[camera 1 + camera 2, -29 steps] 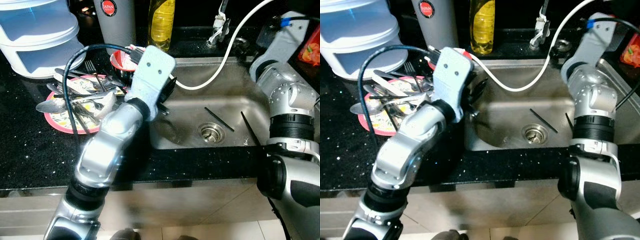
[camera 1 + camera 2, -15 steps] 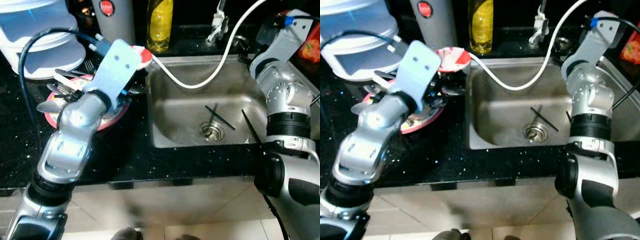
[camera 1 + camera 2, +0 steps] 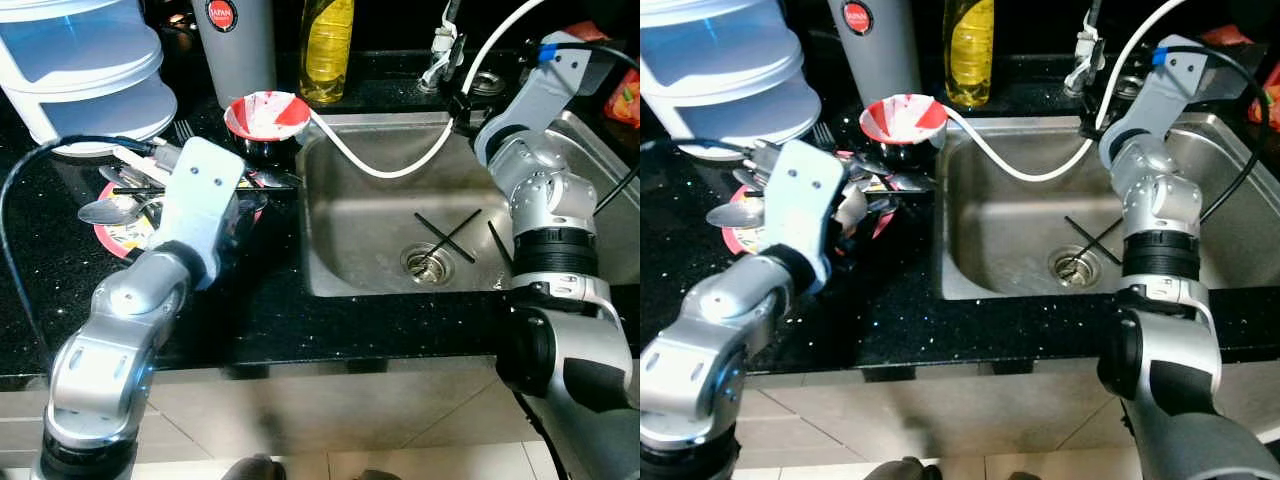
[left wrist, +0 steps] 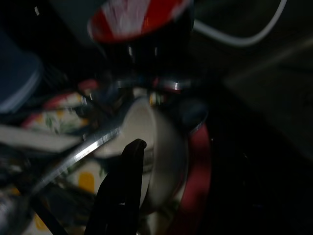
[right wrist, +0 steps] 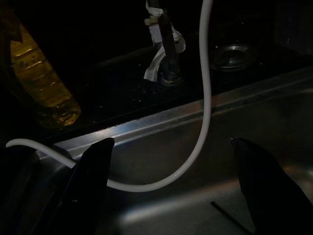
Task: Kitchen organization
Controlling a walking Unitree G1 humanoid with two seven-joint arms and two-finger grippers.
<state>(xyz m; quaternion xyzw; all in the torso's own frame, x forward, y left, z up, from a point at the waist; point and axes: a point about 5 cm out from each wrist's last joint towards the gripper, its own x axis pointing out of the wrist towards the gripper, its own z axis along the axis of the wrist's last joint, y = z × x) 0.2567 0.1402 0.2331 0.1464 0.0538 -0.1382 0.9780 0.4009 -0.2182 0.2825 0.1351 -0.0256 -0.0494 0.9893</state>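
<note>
Since a second ago your left arm has swung off the sink's near-left corner and back over the worktop; the left gripper (image 4: pixel 128 161) now hangs over the red-rimmed plate (image 3: pixel 112 232) piled with cutlery (image 3: pixel 128 198). One black finger (image 4: pixel 122 191) sits against the rim of a small white cup (image 4: pixel 154 156) lying tilted on that plate; you cannot tell whether this claw is open or closed.

Chopsticks (image 3: pixel 447 234) in the sink (image 3: pixel 360 215) now lie crossed in an X just above the drain (image 3: pixel 426 264); a second ago only one of them lay there. A third black stick (image 3: pixel 498 243) lies by the right arm.

Plate: floral pattern, red rim, spoons and forks heaped across it, near the worktop's left edge. Red-and-white bowl (image 3: pixel 267 115) stands behind it, right at the sink's back-left corner, now uncovered.

Right gripper (image 5: pixel 171 186) is raised over the sink's back edge, fingers (image 5: pixel 95 166) spread wide apart, holding nothing, with the white hose (image 5: pixel 203 122) looping between them. Hose runs from the tap (image 5: pixel 166 49) area down into the sink and over to the bowl.

Writing: grey tumbler (image 3: pixel 238 45) carries a red round badge reading "JAPAN"; smaller text unreadable. Yellow liquid bottle (image 3: pixel 328 50) beside it, label not legible. Stacked white-and-blue containers (image 3: pixel 80 70) sit at the back-left corner.
</note>
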